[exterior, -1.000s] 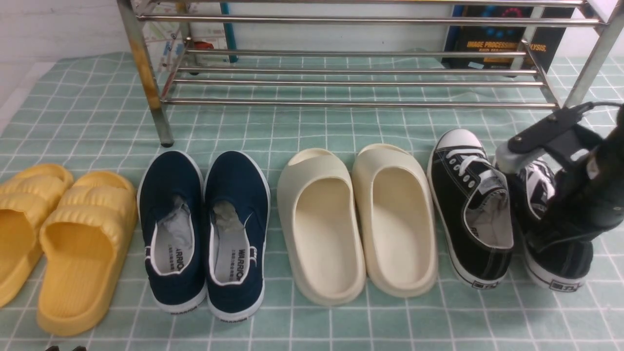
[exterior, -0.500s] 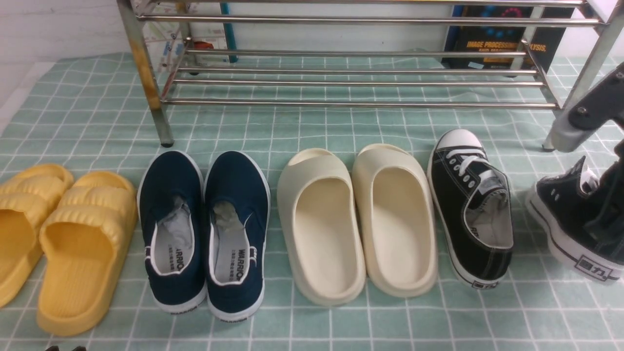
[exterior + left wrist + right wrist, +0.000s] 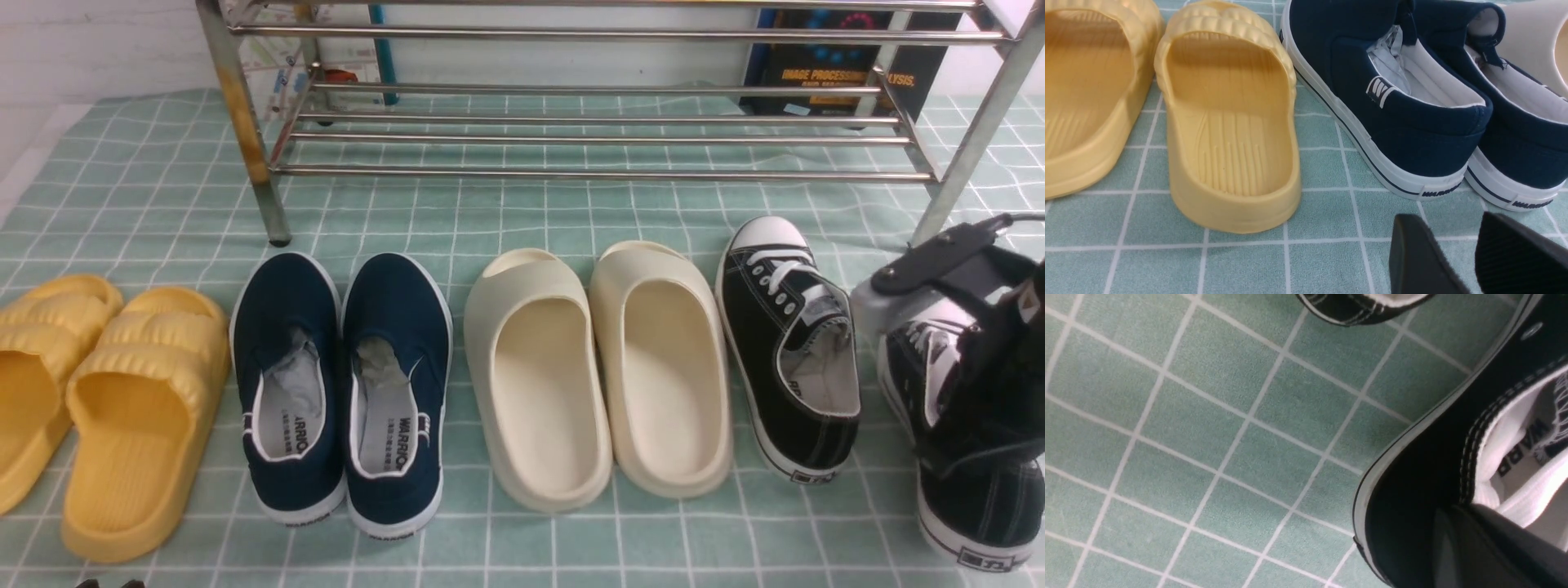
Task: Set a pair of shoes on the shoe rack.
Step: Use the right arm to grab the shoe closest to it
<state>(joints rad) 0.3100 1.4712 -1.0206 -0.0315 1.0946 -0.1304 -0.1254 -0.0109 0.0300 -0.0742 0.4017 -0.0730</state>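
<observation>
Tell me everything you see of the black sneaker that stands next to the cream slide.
The black sneaker looks like canvas, with white laces, a white rubber toe cap, a white sole and a grey insole. It stands flat on the green checked cloth, toe toward the shoe rack, close beside a cream slide. The right gripper holds the other sneaker, apart from it.

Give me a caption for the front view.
Right gripper grips one black sneaker beside its mate on the checked cloth, shoe rack behind.
</observation>
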